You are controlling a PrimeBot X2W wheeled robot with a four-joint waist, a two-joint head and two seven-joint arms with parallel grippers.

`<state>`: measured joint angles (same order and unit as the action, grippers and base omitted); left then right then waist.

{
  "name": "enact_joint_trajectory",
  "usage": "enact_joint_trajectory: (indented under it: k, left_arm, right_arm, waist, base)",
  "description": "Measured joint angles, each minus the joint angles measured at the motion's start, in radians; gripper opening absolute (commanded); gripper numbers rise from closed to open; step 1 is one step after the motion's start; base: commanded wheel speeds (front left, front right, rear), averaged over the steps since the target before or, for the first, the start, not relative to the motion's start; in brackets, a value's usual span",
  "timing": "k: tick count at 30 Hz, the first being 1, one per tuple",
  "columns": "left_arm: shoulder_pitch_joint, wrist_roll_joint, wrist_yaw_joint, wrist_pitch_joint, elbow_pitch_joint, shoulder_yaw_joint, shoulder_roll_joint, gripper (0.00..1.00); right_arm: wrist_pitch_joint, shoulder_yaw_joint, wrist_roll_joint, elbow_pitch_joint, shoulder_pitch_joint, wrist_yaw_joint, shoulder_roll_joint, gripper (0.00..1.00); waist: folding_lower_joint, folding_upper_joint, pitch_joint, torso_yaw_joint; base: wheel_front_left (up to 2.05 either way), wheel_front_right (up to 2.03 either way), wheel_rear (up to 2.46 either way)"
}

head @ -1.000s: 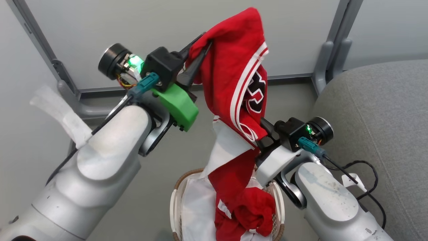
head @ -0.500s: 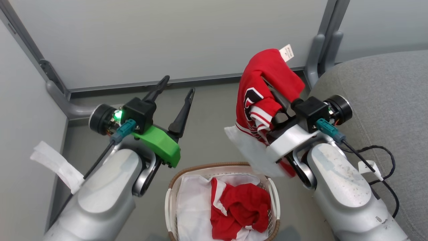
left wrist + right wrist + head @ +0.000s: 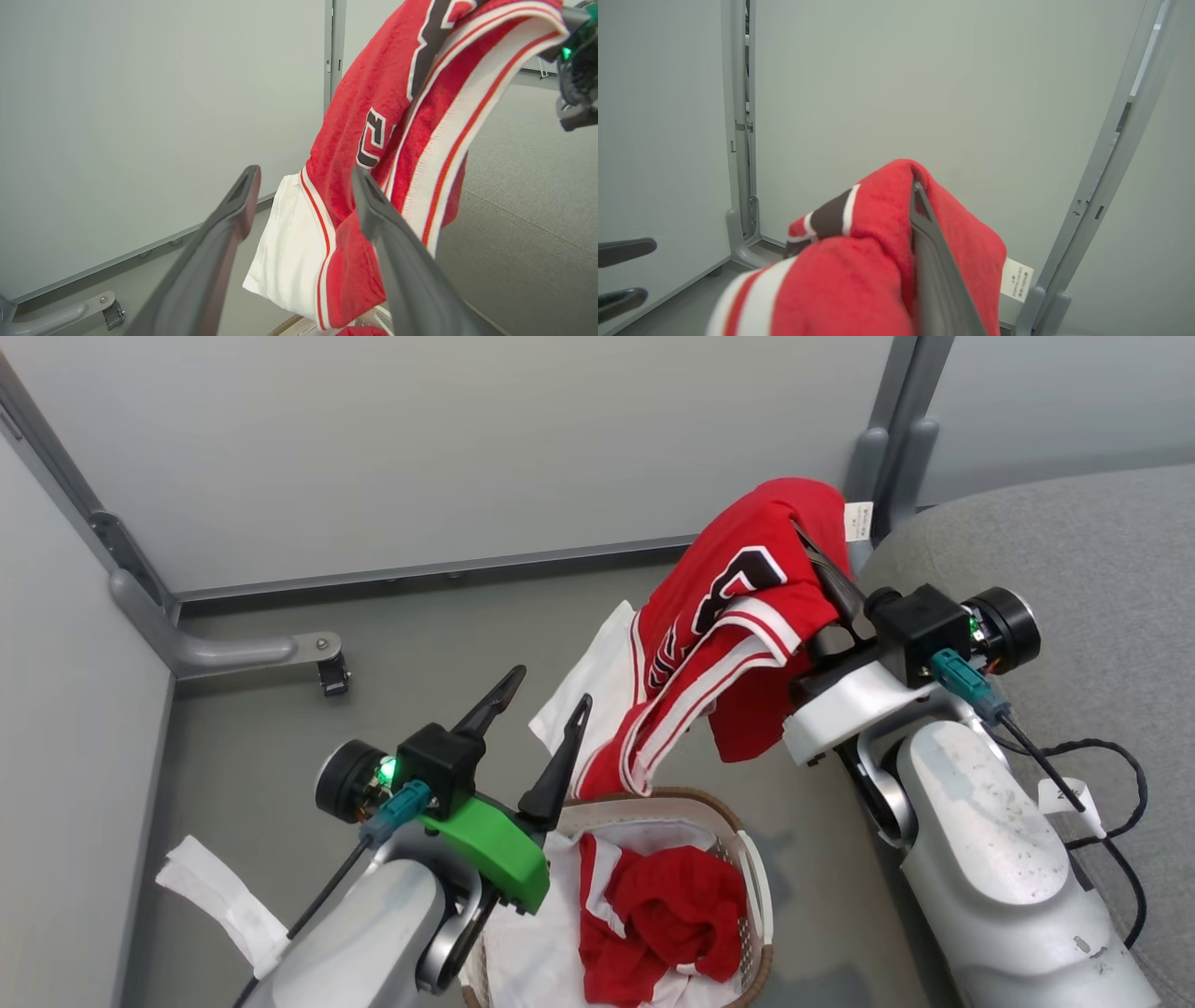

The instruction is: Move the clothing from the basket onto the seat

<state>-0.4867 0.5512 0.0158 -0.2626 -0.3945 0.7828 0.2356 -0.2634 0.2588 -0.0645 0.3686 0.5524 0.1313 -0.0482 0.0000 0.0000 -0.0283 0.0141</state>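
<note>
Red clothing (image 3: pixel 724 644), white tag (image 3: pixel 857 520), print illegible

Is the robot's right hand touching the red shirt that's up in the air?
Touching. The right wrist view shows the right gripper with its jaws shut on the red garment, the cloth bunched around its finger.

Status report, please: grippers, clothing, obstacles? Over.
Left gripper open, empty. Right gripper shut on red emblem garment, raised beside seat, not yet on it. Second red garment in basket. Black cable loop hangs from right arm.
</note>
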Motion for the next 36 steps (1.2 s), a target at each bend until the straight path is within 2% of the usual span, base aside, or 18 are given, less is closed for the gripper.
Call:
enact_joint_trajectory:
  k: [8,14,24,36]
  left_arm:
    - [0.049,-0.032,0.012,-0.001,0.015,-0.015,-0.013,1.0]
    - [0.067,-0.063,0.02,-0.001,0.034,-0.026,-0.033,1.0]
    - [0.074,-0.124,0.03,-0.001,0.045,-0.041,-0.055,1.0]
    - [0.07,-0.158,0.06,-0.001,0.026,-0.033,-0.073,1.0]
  right_arm:
    - [0.0,-0.028,0.016,-0.006,-0.01,0.0,-0.001,0.0]
    - [0.0,-0.05,0.03,-0.016,-0.01,0.0,-0.012,0.0]
    - [0.0,-0.09,0.037,-0.043,-0.03,0.0,-0.045,0.0]
    - [0.0,-0.133,0.036,-0.055,-0.077,0.0,-0.044,0.0]
  waist:
    - [0.0,0.0,-0.012,0.029]
    - [0.0,0.0,-0.025,0.076]
    - [0.0,0.0,-0.063,0.209]
    - [0.0,0.0,-0.116,0.392]
  base:
    - [0.0,0.0,0.0]
    - [0.0,0.0,0.0]
    - [0.0,0.0,0.0]
    - [0.0,0.0,0.0]
